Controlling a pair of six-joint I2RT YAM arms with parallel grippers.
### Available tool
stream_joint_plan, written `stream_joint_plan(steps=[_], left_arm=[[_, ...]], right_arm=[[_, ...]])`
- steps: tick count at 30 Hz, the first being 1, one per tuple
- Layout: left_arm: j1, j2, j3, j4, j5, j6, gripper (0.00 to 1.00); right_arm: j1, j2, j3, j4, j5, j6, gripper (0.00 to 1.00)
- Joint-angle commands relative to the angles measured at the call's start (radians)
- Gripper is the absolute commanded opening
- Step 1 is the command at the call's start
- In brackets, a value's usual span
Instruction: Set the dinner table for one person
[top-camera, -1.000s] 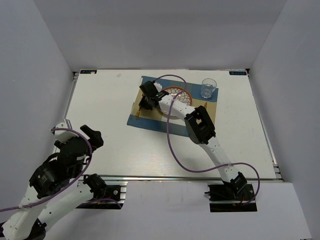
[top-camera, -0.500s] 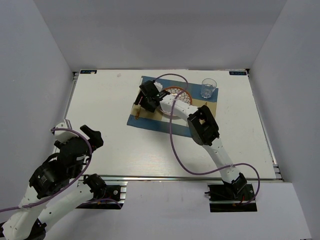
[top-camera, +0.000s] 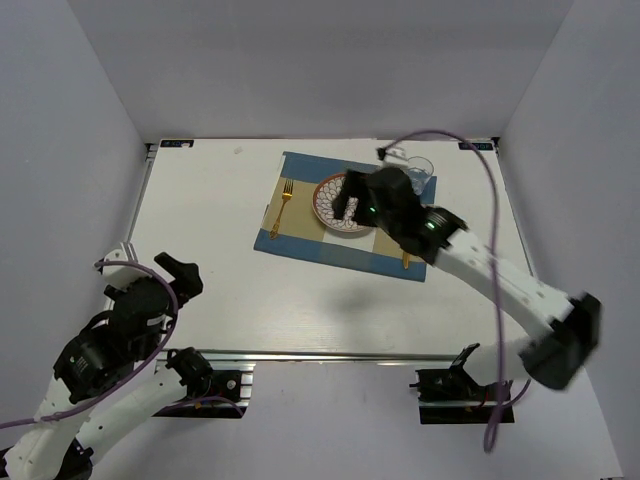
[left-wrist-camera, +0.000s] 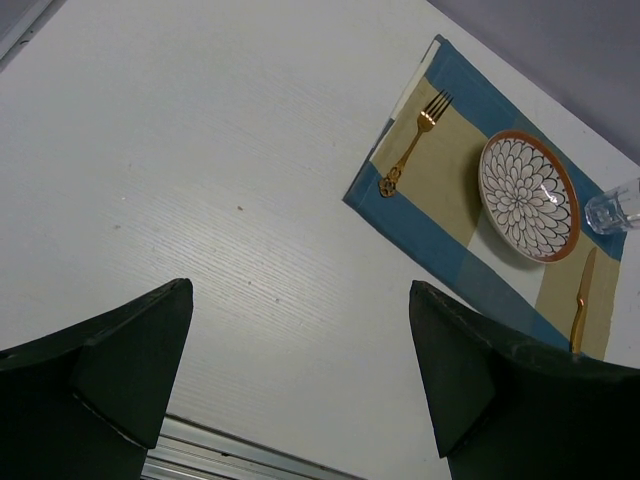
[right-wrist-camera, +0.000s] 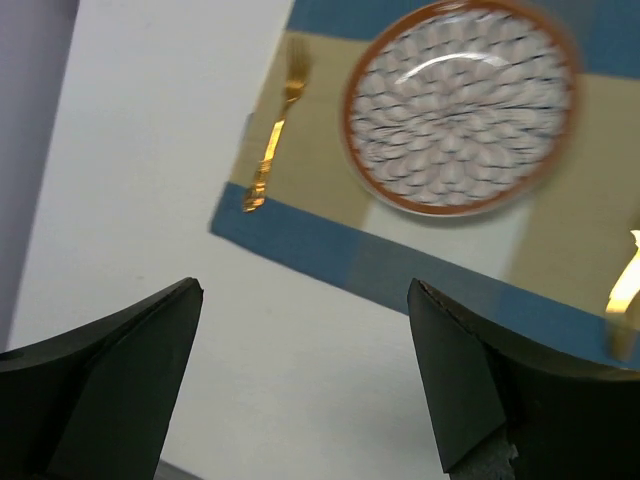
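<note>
1. Where your right gripper hovers, jaws wide and empty, the dinner table lies directly beneath it, spanning the frame's middle.
2. You see plate and fork on the placemat, upper centre.
3. Your left gripper, equally wide and empty, hangs over the table's lower left.

The overhead camera looks down from above the near edge on the whole tabletop. The left wrist camera looks from the near left corner toward the far right edge. The right wrist camera hangs closer, and both show the placemat, plate and fork.
</note>
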Motion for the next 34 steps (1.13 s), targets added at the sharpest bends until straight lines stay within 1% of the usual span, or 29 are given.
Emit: stream_joint_plan(steps=[1,2,3,5,6,7,8,11,16,20,34], left_arm=[[0.005,-0.002,0.021,-0.024,-0.042,-0.053,0.98],[0.005,0.000,0.023,-0.032,-0.045,-0.064,0.98],[0.005,0.000,0.023,-0.032,-0.047,-0.064,0.98],[0.005,0.000,0.026,-0.037,-0.050,-0.070,0.98],[0.005,0.000,0.026,-0.038,-0.050,-0.071,0.98],[0.005,0.000,0.026,-0.040,-0.051,-0.079,0.98],[0.005,0.000,0.026,-0.046,-0.053,-0.081,0.98],[0.005,-0.005,0.031,-0.054,-0.061,-0.093,0.98],[0.005,-0.020,0.029,-0.063,-0.068,-0.107,0.98],[0.005,-0.019,0.029,-0.063,-0.067,-0.105,0.98],[0.005,-0.017,0.026,-0.052,-0.059,-0.096,0.98]], right_arm=[[0.000,-0.226,-0.161,-0.175,0.187,-0.125,0.89],[-0.001,-0.286,-0.187,-0.215,0.196,-0.136,0.89],[-0.001,-0.405,-0.207,-0.293,0.230,-0.137,0.89],[-0.001,-0.512,-0.255,-0.372,0.251,-0.137,0.89],[-0.001,-0.610,-0.264,-0.407,0.253,-0.137,0.89],[-0.004,-0.658,-0.275,-0.477,0.254,-0.133,0.89],[-0.004,-0.734,-0.279,-0.504,0.253,-0.127,0.89],[-0.006,-0.832,-0.281,-0.608,0.279,-0.098,0.89],[-0.001,-0.917,-0.258,-0.702,0.304,-0.085,0.89],[-0.004,-0.965,-0.238,-0.740,0.311,-0.076,0.89],[-0.004,-0.971,-0.221,-0.783,0.340,-0.032,0.89]])
